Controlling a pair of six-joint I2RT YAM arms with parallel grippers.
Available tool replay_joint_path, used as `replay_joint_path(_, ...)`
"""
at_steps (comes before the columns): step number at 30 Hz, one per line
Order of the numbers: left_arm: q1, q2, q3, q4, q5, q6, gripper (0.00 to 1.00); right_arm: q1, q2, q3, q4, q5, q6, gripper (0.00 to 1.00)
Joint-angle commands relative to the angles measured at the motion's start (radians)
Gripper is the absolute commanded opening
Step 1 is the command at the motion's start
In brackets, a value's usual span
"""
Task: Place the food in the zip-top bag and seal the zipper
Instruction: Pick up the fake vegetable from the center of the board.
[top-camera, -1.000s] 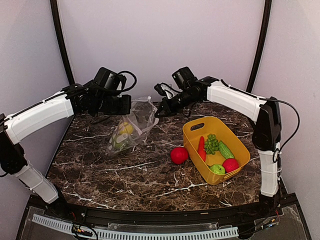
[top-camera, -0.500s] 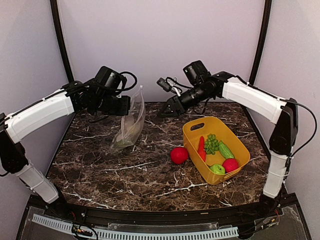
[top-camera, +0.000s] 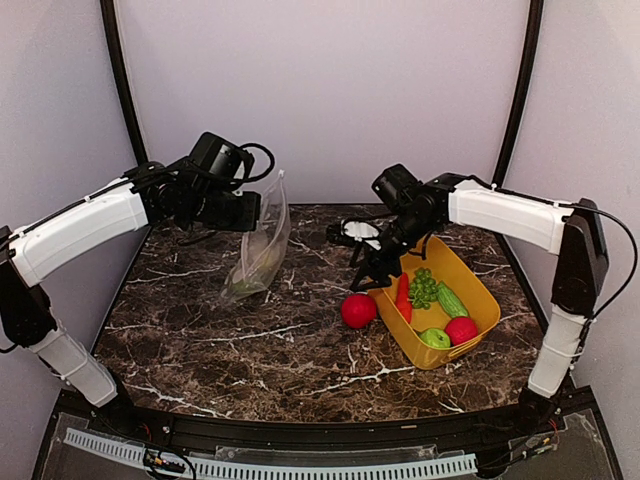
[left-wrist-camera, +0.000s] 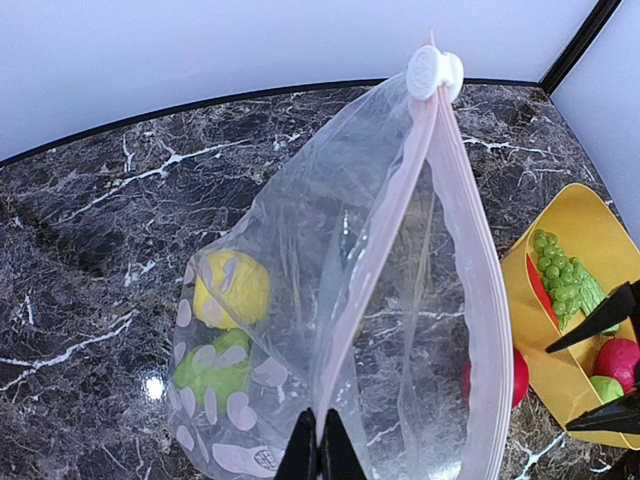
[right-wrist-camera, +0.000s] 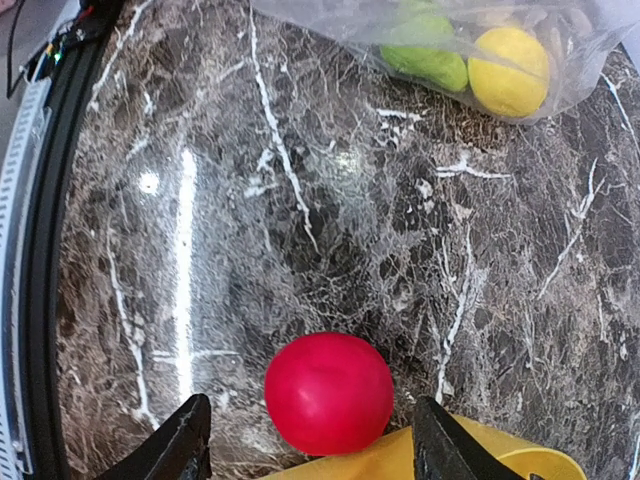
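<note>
Above marble (top-camera: 300, 350), left hand (left-wrist-camera: 320, 455) pinches bag (left-wrist-camera: 400, 300), right hand (right-wrist-camera: 310, 420) gapes.

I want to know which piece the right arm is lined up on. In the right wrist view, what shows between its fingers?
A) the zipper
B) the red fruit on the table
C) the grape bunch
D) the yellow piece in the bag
B: the red fruit lies on the table between the spread fingers of the right gripper, just beside the tub.
</note>
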Motion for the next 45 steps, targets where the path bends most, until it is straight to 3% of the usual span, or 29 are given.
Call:
replay_joint_path(1, 0.003, -0.043, -0.003, -0.031, -0.011, 0.014, 0.01, 0.028, 0.065, 0.060, -0.022, 0.109, -0.128, 0.67)
replay_joint_path(8, 0.003, -0.064, -0.024, -0.026, -0.008, 0.010, 0.01, 0.102, 0.158, 0.086, -0.081, 0.293, -0.222, 0.71)
replay_joint_path(26, 0.003, -0.074, -0.063, 0.005, 0.008, 0.006, 0.01, 0.148, 0.281, 0.046, -0.109, 0.497, -0.243, 0.77)
replay_joint_path(32, 0.004, -0.079, -0.080, 0.016, 0.017, 0.000, 0.01, 0.158, 0.297, 0.058, -0.125, 0.525, -0.228, 0.71)
replay_joint_path(37, 0.003, -0.080, -0.086, 0.022, 0.024, -0.003, 0.01, 0.162, 0.300, 0.094, -0.175, 0.507, -0.196, 0.51)
replay_joint_path(45, 0.004, -0.067, -0.086, 0.031, 0.033, -0.003, 0.01, 0.166, 0.151, 0.240, -0.284, 0.284, -0.151, 0.48)
